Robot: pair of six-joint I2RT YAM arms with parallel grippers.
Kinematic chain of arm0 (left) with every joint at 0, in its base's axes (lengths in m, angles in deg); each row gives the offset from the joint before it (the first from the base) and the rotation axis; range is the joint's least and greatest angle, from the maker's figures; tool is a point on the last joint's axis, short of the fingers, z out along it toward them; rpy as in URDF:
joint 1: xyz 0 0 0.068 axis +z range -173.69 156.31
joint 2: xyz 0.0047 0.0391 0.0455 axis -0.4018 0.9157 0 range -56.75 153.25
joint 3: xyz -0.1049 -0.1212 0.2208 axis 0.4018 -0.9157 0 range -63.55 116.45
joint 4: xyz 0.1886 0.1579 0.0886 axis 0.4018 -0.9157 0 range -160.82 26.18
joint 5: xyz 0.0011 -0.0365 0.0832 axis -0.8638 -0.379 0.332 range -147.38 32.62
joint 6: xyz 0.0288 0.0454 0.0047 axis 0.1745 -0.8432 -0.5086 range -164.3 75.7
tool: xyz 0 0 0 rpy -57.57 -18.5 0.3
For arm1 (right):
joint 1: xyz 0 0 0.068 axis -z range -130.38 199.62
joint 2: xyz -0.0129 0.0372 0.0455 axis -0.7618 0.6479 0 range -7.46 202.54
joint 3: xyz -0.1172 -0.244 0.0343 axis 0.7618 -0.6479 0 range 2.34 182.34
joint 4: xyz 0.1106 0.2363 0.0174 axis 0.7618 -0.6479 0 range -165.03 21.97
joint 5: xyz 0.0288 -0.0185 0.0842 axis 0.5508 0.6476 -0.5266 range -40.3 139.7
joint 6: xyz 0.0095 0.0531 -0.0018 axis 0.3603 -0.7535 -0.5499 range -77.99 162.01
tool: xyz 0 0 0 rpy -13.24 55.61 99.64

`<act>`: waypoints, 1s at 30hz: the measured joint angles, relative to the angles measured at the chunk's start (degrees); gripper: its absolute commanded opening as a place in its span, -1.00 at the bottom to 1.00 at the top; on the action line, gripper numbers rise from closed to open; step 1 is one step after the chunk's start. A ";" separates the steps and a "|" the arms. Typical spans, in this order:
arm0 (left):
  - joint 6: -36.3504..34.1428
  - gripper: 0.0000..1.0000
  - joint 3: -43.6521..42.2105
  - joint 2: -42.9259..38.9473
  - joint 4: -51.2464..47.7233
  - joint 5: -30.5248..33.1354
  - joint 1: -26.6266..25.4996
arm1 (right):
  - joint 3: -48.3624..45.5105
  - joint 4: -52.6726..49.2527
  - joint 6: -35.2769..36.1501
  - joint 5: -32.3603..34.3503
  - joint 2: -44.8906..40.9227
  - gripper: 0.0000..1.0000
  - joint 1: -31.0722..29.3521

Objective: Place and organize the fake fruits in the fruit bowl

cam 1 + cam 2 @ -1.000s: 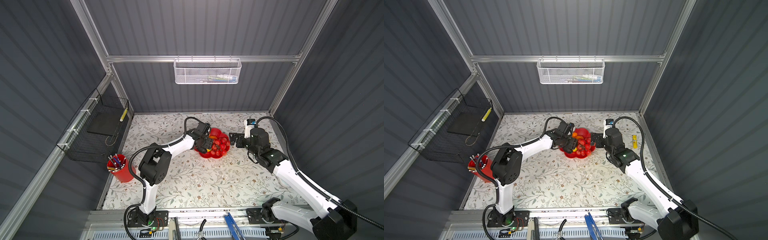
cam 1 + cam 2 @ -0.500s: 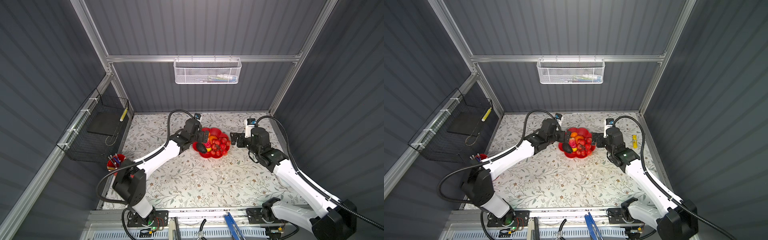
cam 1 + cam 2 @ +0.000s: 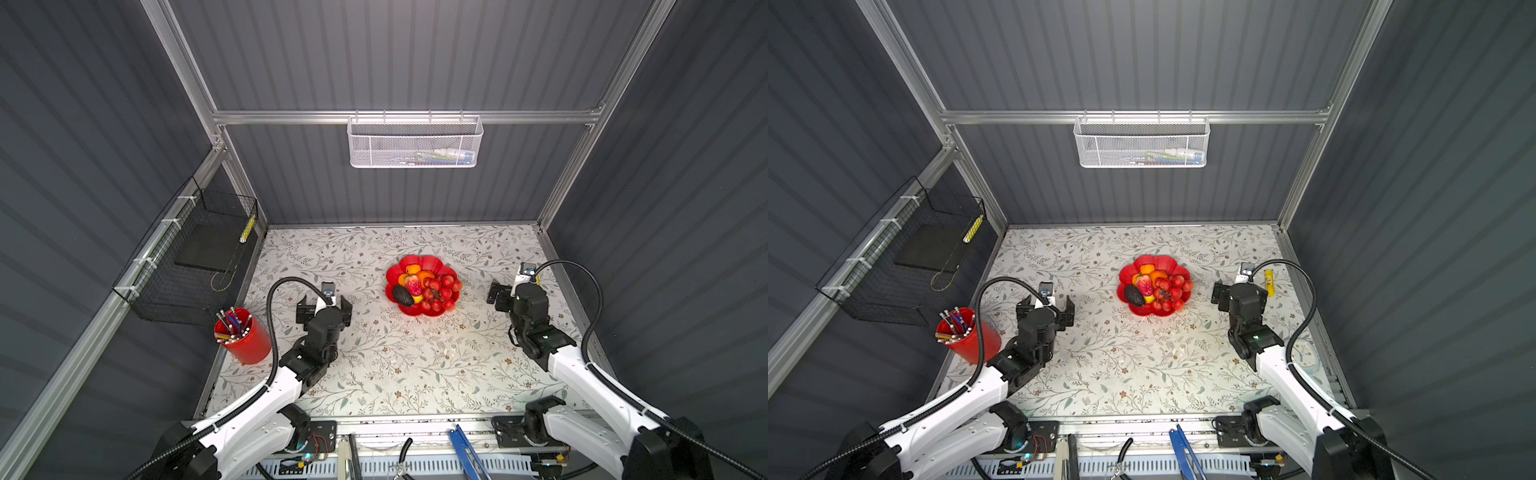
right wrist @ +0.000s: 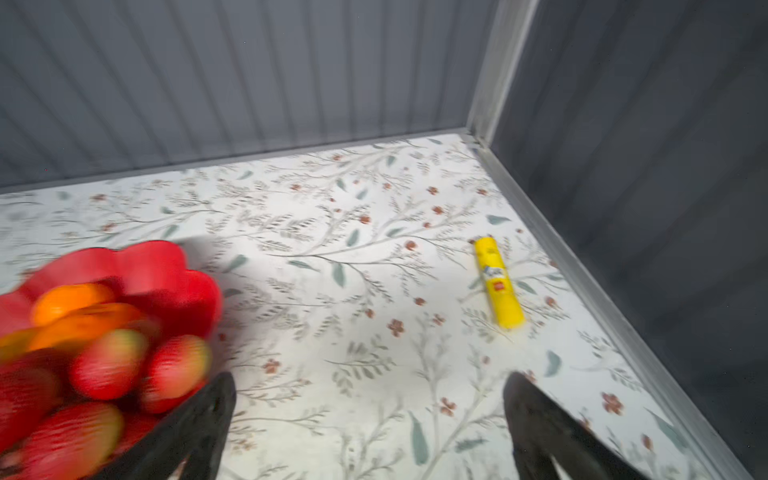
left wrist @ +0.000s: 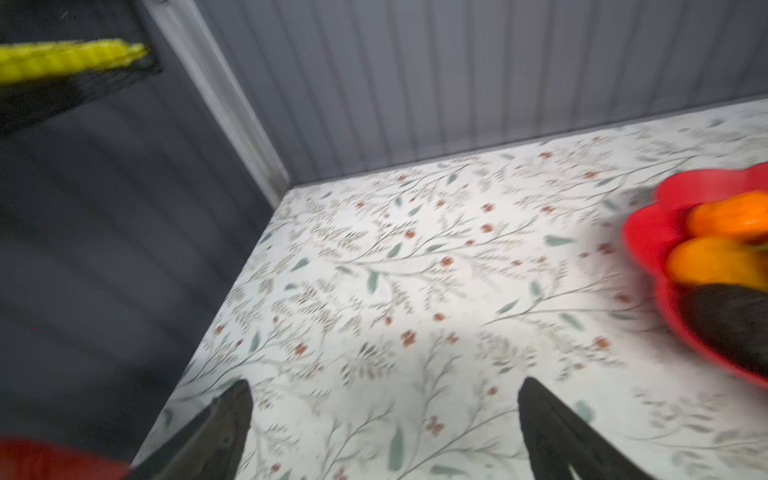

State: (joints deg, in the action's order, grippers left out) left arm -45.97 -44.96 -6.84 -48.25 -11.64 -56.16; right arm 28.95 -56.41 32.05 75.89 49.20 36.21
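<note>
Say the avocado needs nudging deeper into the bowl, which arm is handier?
Probably left: the avocado lies on the bowl's side facing the open, empty left end effector; the right end effector would cross the grapes.

The floral table [image 3: 395,374] holds the fruit bowl [image 3: 430,262], red pen cup [image 3: 249,347] and yellow tube [image 3: 1270,282].

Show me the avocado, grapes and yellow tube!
avocado [image 3: 402,296]: in a top view, middle of its dark skin.
grapes [image 3: 440,293]: in a top view, middle of the bunch.
yellow tube [image 4: 498,285]: right wrist view, on its label.
</note>
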 measured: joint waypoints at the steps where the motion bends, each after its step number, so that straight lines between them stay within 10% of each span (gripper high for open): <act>1: -0.55 0.99 -2.60 -1.18 1.81 0.20 2.03 | -1.68 2.27 0.46 0.68 0.46 0.98 1.53; 18: 2.38 1.00 3.61 39.12 28.48 -19.82 27.45 | -7.04 35.39 7.96 -11.85 24.50 0.98 12.11; 30: 3.43 0.99 7.91 47.41 35.36 -26.97 28.81 | -8.26 42.23 7.80 -21.66 26.47 0.98 15.23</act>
State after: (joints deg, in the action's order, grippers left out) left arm -42.54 -37.04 40.56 -12.88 -38.61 -27.35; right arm 20.69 -14.18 39.86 54.23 75.67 51.44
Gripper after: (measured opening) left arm 0.997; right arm 0.989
